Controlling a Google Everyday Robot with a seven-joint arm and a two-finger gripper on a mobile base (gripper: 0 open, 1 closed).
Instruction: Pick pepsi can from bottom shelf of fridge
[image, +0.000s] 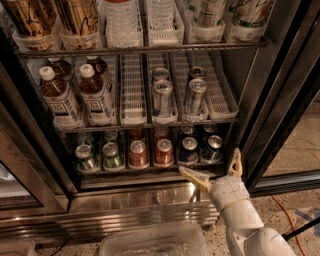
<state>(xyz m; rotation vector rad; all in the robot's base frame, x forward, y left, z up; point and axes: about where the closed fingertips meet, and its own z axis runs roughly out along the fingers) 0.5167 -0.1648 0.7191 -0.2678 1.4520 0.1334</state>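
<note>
The fridge (280, 95) stands open in front of me. Its bottom shelf (150, 167) holds lanes of short cans: green ones at the left, red ones in the middle, dark ones at the right. Two dark pepsi cans with silver tops stand side by side, one (189, 149) left and one (213, 148) right. My gripper (210, 169) is open just in front of and slightly below them, its cream fingers spread. The left fingertip (184, 171) lies near the shelf's front edge; the right finger (236, 161) points up. It holds nothing.
The rack above holds tall silver cans (162, 97) and brown bottles (57, 97). The ribbed steel base (130, 210) lies below the shelf. A clear plastic bin (155, 242) sits on the floor in front. The black door frame (265, 145) is close to my gripper's right.
</note>
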